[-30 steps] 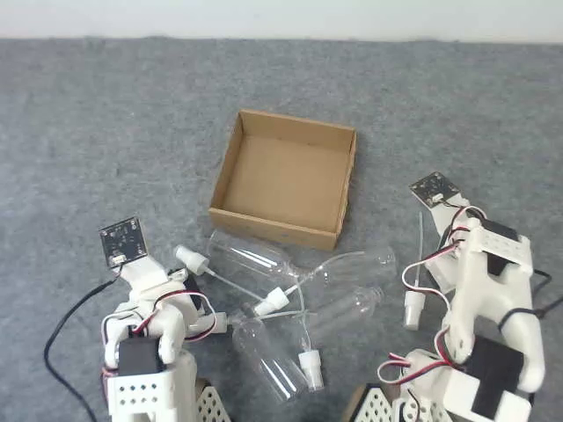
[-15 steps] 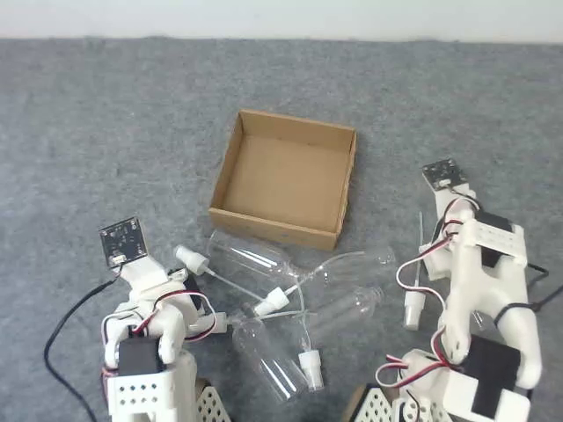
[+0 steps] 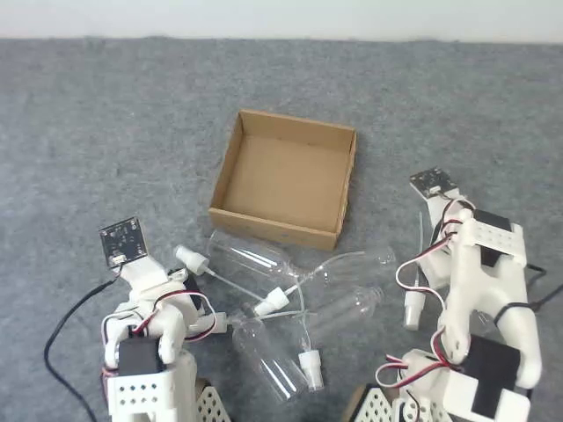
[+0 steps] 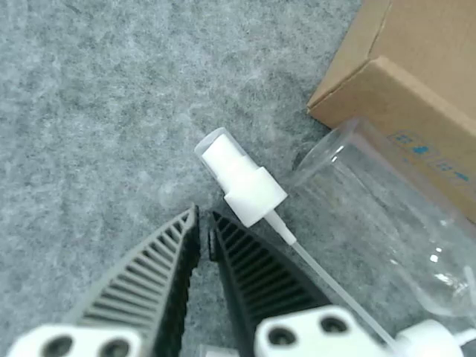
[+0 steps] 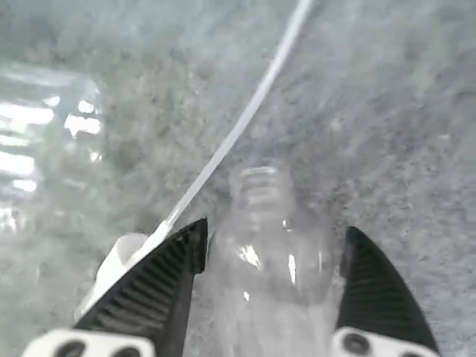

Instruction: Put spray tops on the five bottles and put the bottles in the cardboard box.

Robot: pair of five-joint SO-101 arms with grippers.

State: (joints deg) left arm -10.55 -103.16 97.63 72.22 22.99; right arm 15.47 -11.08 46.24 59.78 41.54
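Note:
The open cardboard box [image 3: 286, 180] stands mid-table. Four clear bottles [image 3: 251, 257] [image 3: 352, 264] [image 3: 268, 356] lie in a loose heap in front of it, with white spray tops [image 3: 191, 259] [image 3: 271, 301] [image 3: 310, 367] among them. My left gripper [image 4: 202, 212] is shut and empty, its tips just short of a spray top [image 4: 242, 178] beside a bottle [image 4: 387, 223]. My right gripper [image 5: 274, 227] is open, with the neck of a capless bottle [image 5: 271, 245] between its fingers. A spray top [image 5: 123, 264] with a long tube lies against one finger.
A further spray top [image 3: 413, 309] sits by the right arm's base [image 3: 484, 352]. The left arm [image 3: 145, 343] stands at the front left. Grey carpet [image 3: 106, 132] spreads around the box.
The right arm's wrist swung slightly away from the box and then came back toward it. The left arm, the bottles and the spray tops have not moved.

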